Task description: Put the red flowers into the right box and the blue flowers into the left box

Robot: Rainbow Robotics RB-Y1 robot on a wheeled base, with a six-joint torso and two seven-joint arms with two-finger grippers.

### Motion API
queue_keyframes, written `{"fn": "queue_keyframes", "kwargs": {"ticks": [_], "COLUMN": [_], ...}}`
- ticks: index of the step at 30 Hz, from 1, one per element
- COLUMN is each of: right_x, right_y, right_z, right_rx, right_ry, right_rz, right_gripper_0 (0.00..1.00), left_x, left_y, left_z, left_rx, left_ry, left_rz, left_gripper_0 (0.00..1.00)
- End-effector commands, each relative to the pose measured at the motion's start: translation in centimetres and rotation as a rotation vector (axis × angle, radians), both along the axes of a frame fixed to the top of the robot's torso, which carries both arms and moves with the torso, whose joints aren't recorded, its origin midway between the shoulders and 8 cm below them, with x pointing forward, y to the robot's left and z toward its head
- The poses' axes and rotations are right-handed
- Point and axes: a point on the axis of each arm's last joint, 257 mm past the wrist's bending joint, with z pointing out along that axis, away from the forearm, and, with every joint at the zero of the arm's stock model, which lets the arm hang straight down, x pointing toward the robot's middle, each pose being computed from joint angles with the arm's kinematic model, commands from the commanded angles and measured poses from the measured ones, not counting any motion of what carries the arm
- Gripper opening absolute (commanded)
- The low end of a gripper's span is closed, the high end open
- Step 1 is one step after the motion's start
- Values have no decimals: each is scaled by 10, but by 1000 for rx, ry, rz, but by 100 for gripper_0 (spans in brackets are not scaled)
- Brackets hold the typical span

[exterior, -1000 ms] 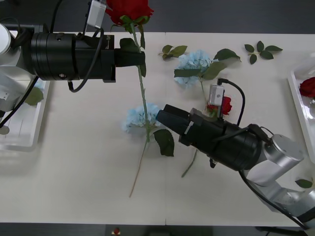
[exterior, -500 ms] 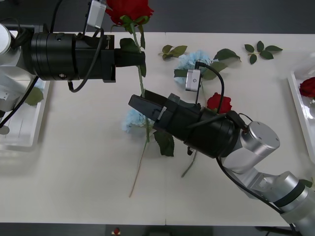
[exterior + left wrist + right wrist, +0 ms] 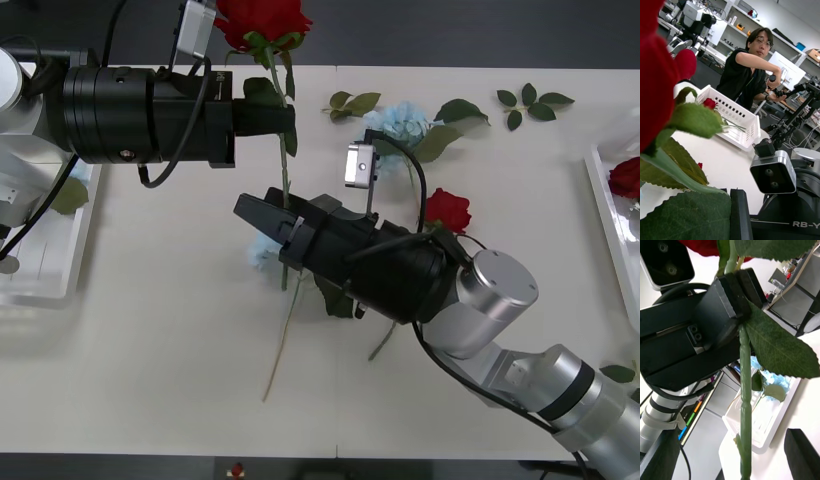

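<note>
1. In the front view the left gripper (image 3: 283, 118) sits at the upper left of the frame, its fingers clamped on the stem of a red rose (image 3: 262, 20) just under the bloom, which pokes past the table's far edge at top centre. The stem hangs down to the lower middle of the table (image 3: 150, 350).
2. The right gripper (image 3: 262, 222) is at mid-frame, its black fingers spread apart on either side of that stem, below the left gripper's hold; in the right wrist view the stem (image 3: 745, 405) runs between them.
3. The right arm covers most of a blue flower (image 3: 262, 245) lying under it; a second blue flower (image 3: 405, 122) lies at upper centre, partly behind the wrist camera and cable.
4. Another red rose (image 3: 447, 209) lies just right of the arm. Loose leaf sprigs (image 3: 530, 103) lie at upper right.
5. The left box (image 3: 50, 280) is at the left edge behind the left arm; the right box (image 3: 606, 215) at the right edge holds a red bloom.
6. Against half a second ago, the right gripper has moved left and slightly up to the stem, uncovering more of the table rose; the left gripper has not moved.
</note>
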Motion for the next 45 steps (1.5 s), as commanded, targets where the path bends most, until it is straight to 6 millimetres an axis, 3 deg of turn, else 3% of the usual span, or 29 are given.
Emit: {"fn": "queue_keyframes", "kwargs": {"ticks": [1, 4, 6, 12, 20, 21, 23, 24, 38, 42, 43, 45], "right_x": [-5, -4, -3, -3, -2, -1, -1, -1, 3, 8, 11, 17], "right_y": [12, 13, 14, 14, 15, 14, 15, 15, 8, -3, -8, -20], "right_z": [34, 35, 35, 33, 32, 32, 32, 32, 27, 21, 19, 15], "right_rx": [59, 61, 63, 60, 60, 59, 59, 59, 35, -11, -24, -50], "right_ry": [-38, -37, -36, -28, -25, -23, -24, -24, -30, -47, -47, -44], "right_rz": [11, 7, 4, -3, -8, -10, -9, -9, -19, -26, -29, -35], "right_gripper_0": [66, 50, 33, 4, 0, 0, 0, 0, 0, 0, 0, 0], "left_x": [-3, -3, -3, -3, -3, -3, -3, -3, -3, -3, 1, 3], "left_y": [-4, -4, -4, -4, -4, -4, -4, -4, -4, -4, -1, 4], "left_z": [18, 18, 18, 18, 18, 18, 18, 18, 18, 18, 7, 6], "left_rx": [-16, -16, -16, -16, -16, -16, -16, -16, -16, -16, -21, -23], "left_ry": [-40, -40, -40, -40, -40, -40, -40, -40, -40, -40, -9, -11], "left_rz": [-18, -18, -18, -18, -18, -18, -18, -18, -18, -18, 2, 16], "left_gripper_0": [0, 0, 0, 0, 0, 35, 93, 100, 100, 100, 100, 100]}}
